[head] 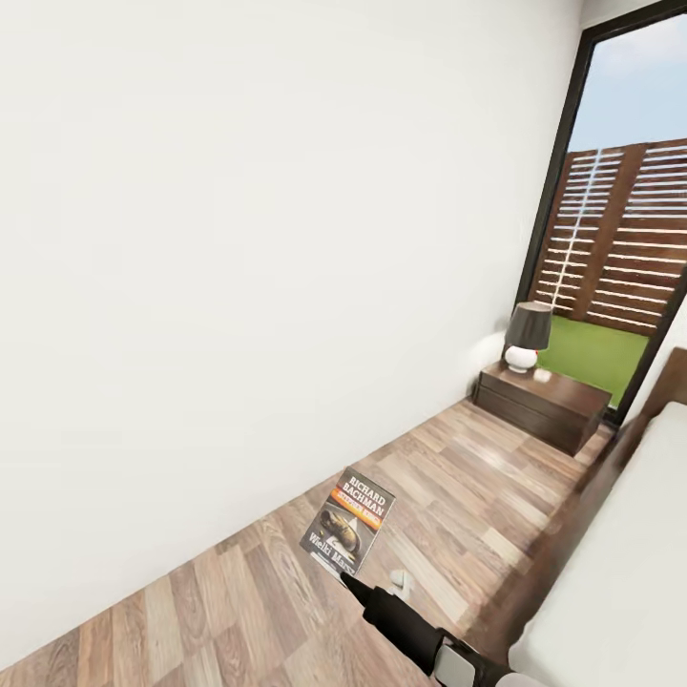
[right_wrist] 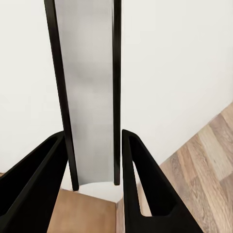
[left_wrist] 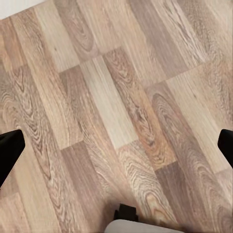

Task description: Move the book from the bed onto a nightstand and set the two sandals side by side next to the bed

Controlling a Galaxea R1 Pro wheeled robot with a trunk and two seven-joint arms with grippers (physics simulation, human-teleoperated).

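Note:
The book [head: 348, 523], a thick one with a dark cover and orange and white lettering, hangs above the wood floor near the white wall. My right gripper [head: 345, 575] is shut on its lower edge. In the right wrist view the book [right_wrist: 87, 97] stands edge-on between the two black fingers [right_wrist: 145, 189] of the right gripper [right_wrist: 93, 137]. My left gripper [left_wrist: 119, 145] is open over bare floor planks, with its fingertips [left_wrist: 9, 150] at the picture's edges. A dark brown nightstand [head: 544, 405] stands by the window. The pale grey bed [head: 630, 563] lies at the right. The sandals are out of view.
A lamp [head: 527, 336] with a dark shade and white base stands on the nightstand. Behind it is a tall dark-framed window [head: 625, 219] onto lawn and a slatted fence. A strip of wood floor [head: 448, 477] runs between the white wall and the bed's dark frame.

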